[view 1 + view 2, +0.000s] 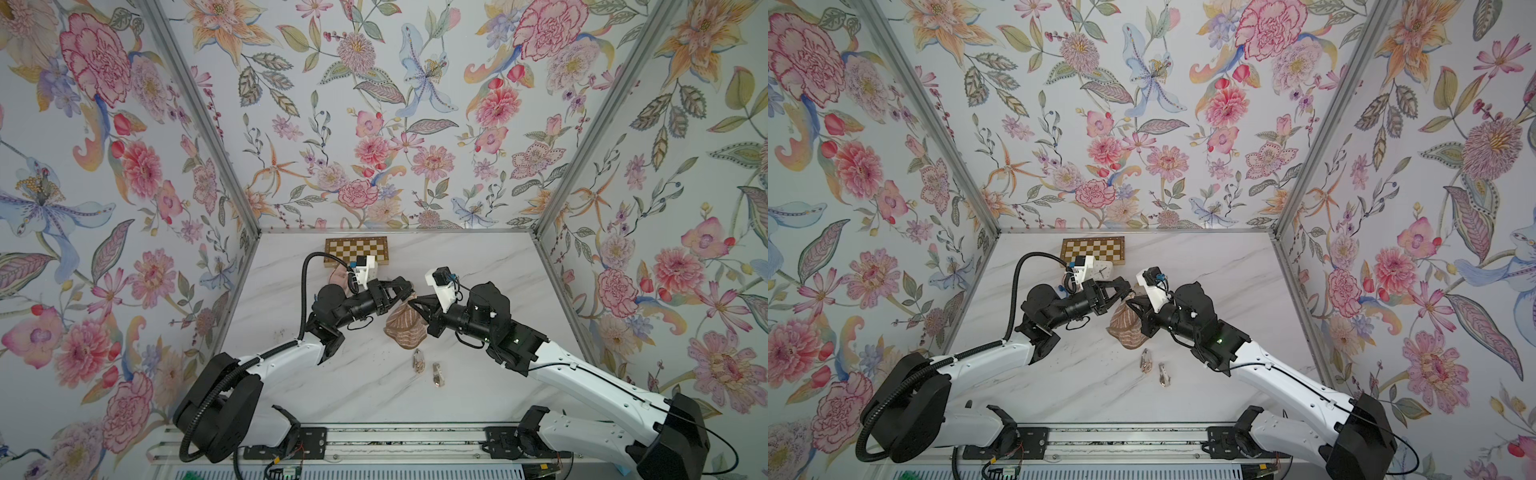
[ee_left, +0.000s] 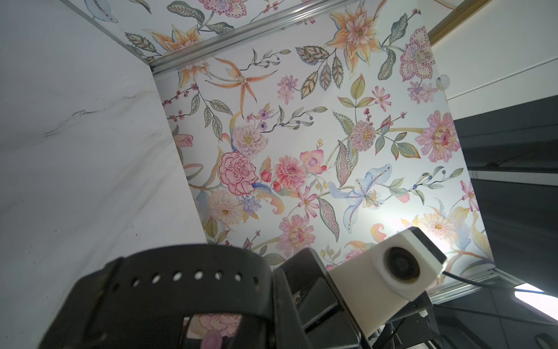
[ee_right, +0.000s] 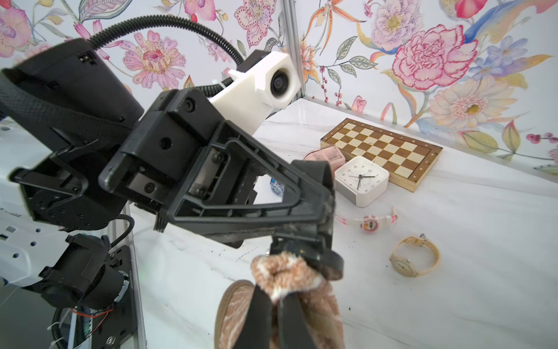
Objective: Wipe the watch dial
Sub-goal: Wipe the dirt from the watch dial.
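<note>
White marble tabletop (image 1: pixel 478 374): toward its front edge lie a beige watch (image 3: pixel 413 256) and a pink watch (image 3: pixel 371 223), spare. Mid-tabletop, the right gripper (image 1: pixel 412 306) is clamped on a bunched brown cloth (image 1: pixel 405 328), pressing it to the black watch (image 2: pixel 187 272) that the left gripper (image 1: pixel 408 291) pinches, raised off the surface. Its dial is hidden, so wiping looks under way, not provably finished; rubbing and setting down remain. Beyond, a clock (image 3: pixel 360 178) and chessboard (image 1: pixel 356 249) sit near the back edge. Dark specks dot the surface; floral walls (image 1: pixel 374 104) enclose it.
</note>
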### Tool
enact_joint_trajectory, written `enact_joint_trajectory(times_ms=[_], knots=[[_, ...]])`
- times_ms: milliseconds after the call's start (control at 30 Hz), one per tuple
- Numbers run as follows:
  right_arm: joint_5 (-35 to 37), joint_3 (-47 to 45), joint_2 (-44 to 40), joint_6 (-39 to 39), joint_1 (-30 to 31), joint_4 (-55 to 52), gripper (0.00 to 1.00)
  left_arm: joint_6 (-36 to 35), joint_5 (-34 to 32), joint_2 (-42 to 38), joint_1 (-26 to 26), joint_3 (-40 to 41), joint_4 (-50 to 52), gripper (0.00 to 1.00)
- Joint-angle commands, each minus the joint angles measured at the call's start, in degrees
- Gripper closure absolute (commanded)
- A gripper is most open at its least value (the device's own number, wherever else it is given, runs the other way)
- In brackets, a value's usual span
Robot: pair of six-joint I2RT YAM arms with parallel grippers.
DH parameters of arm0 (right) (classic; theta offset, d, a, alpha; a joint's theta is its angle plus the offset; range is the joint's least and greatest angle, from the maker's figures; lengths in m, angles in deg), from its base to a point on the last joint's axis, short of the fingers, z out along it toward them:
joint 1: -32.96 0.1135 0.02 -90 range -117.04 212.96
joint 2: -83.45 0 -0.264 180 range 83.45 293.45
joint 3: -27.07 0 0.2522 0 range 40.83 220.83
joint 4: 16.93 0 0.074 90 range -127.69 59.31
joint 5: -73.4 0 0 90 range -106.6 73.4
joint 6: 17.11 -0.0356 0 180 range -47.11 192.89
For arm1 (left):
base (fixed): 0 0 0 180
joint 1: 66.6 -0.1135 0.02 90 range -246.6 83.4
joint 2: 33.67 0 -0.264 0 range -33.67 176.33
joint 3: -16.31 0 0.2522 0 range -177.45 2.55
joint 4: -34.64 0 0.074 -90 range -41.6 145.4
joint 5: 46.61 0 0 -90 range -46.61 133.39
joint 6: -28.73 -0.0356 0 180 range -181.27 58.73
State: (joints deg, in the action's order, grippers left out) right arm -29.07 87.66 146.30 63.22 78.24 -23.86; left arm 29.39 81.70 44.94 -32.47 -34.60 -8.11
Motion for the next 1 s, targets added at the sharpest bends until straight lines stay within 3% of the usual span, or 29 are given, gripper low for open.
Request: enact_joint_trajectory(times_ms=[0,333,567,767,967], knots=[[0.4,-0.5,-1.9,0.5,-2.1,0.7,1.0,5.1,-1.4,0.1,-0.4,0.4,-6.1,1.0],[0.0,1.0,0.5,0.0,1.7,2.5,1.0,8.8,-2.6,0.8,-0.4,1.3,-9.6,1.0],[0.0,-0.9,-1.0,-0.5,-1.2,2.3,1.0,9.5,-2.7,0.8,-0.5,1.6,-10.7,1.0],[-0.5,1.0,1.5,-0.3,2.6,3.2,1.0,9.7,-2.9,1.2,-0.4,1.6,-11.4,1.0],[0.7,-0.5,-0.7,0.2,-1.0,1.8,1.0,9.8,-2.8,0.8,-0.5,2.1,-11.7,1.0]])
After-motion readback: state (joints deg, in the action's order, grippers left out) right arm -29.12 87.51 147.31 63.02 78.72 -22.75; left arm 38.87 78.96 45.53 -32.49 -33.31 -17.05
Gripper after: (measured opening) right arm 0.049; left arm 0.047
